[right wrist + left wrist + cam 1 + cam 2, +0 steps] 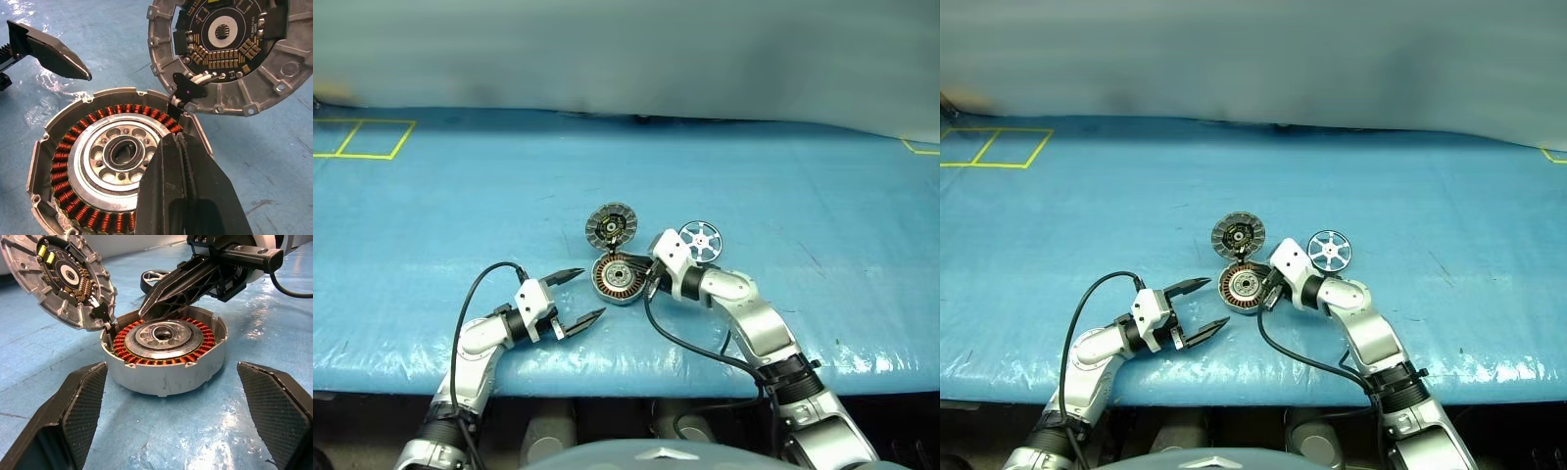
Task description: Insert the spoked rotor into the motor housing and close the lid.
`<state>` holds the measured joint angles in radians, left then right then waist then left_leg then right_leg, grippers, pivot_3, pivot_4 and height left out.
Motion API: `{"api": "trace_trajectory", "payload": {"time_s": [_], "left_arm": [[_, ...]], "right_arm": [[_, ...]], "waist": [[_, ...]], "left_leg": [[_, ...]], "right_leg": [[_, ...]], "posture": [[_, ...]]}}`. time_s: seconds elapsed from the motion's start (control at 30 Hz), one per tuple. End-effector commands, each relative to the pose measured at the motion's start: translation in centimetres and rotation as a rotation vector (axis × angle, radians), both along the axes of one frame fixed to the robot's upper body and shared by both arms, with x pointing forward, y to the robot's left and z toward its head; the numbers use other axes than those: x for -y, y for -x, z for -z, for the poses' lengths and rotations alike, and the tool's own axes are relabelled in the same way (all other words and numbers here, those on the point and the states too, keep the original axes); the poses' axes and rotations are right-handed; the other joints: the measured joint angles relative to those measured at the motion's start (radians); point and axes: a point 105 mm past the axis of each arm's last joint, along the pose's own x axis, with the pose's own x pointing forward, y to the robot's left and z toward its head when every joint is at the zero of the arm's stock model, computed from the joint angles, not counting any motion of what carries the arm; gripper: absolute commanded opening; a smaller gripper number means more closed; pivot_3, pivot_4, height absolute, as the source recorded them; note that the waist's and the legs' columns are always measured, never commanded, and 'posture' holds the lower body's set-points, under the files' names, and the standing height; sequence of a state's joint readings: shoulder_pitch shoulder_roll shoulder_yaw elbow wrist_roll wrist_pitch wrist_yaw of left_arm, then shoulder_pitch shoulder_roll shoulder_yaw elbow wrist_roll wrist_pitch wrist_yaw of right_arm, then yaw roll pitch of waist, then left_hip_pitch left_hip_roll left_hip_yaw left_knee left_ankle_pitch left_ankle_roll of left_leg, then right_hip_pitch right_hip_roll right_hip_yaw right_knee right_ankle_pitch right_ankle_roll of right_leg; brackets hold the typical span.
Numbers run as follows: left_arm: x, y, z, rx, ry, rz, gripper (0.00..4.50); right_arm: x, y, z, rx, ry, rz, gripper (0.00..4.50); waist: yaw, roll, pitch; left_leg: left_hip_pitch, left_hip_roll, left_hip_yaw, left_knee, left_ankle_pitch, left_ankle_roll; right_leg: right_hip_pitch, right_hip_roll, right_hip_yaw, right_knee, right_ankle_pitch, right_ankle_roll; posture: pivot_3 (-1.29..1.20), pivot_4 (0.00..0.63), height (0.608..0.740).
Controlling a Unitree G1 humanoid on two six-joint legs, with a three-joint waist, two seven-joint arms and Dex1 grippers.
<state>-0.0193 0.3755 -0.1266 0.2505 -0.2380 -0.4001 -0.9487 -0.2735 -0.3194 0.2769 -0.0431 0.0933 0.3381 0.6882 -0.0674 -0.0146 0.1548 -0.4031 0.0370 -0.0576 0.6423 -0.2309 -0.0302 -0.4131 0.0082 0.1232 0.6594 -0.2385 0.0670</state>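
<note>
The motor housing (615,278) sits on the blue table, showing its copper windings and silver centre (115,154). Its hinged lid (610,226) stands open behind it, dark inner face (230,39) showing. The spoked rotor (701,240) lies flat on the table to the housing's right, apart from it. My right gripper (648,282) is shut on nothing, its tips (178,142) over the windings at the housing's right side near the hinge. My left gripper (593,293) is open on the housing's left, level with it, jaws wide and empty (171,368).
The table is covered with blue sheeting (783,176). Yellow tape squares (367,137) mark its far left, with another yellow corner (918,149) at the far right. The near table edge (636,382) runs just below both arms.
</note>
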Motion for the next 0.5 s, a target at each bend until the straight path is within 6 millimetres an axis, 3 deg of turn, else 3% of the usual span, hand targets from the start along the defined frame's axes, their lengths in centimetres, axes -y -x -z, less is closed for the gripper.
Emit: {"api": "trace_trajectory", "payload": {"time_s": [0.03,0.5], "left_arm": [[-0.2,-0.3,-0.5,0.027,0.005,-0.005,4.50],[-0.2,-0.1,-0.4,0.026,0.002,-0.009,4.50]], "right_arm": [[-0.5,0.1,-1.5,0.047,-0.025,-0.023,0.04],[-1.3,1.0,0.2,-0.013,-0.002,-0.073,0.04]], "waist": [[0.000,0.000,0.000],[-0.001,0.000,0.000]], "left_leg": [[0.000,0.000,0.000,0.000,0.000,0.000],[0.000,0.000,0.000,0.000,0.000,0.000]], "right_leg": [[0.000,0.000,0.000,0.000,0.000,0.000],[0.000,0.000,0.000,0.000,0.000,0.000]], "posture": [[0.00,0.150,0.740],[0.00,0.150,0.740]]}}
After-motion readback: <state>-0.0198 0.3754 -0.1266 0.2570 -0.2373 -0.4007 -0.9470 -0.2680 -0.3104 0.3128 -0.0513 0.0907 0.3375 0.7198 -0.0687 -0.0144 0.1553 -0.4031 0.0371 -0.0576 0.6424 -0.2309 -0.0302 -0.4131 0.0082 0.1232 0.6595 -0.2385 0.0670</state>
